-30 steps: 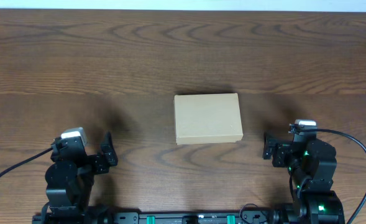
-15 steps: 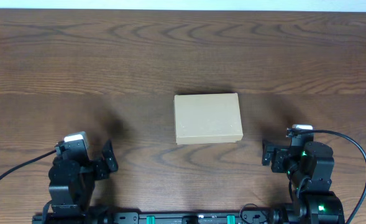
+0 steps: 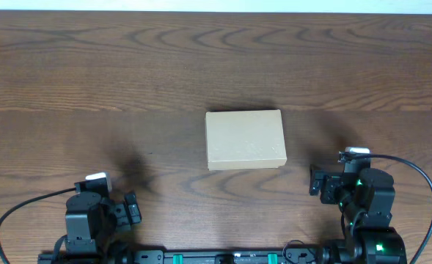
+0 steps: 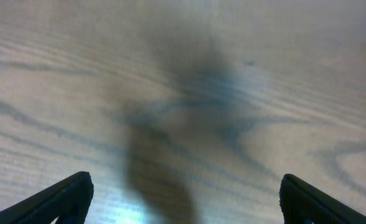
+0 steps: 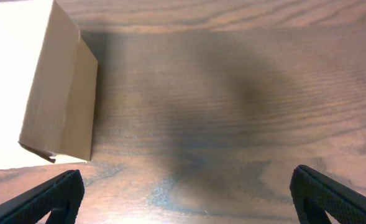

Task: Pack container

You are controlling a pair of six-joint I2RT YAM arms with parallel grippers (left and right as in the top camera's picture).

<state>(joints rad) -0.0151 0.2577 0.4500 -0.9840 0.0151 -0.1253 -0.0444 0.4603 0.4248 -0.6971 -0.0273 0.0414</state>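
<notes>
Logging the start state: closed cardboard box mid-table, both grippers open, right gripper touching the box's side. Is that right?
One slip: the right gripper is not touching the cardboard box. The overhead view shows bare table between them. The box is closed mid-table, and the left gripper and the right one are both open.

One cardboard box sits at the centre of one wooden bench. Two claws flank it: the left claw at eight o'clock, the right claw at four o'clock.
</notes>
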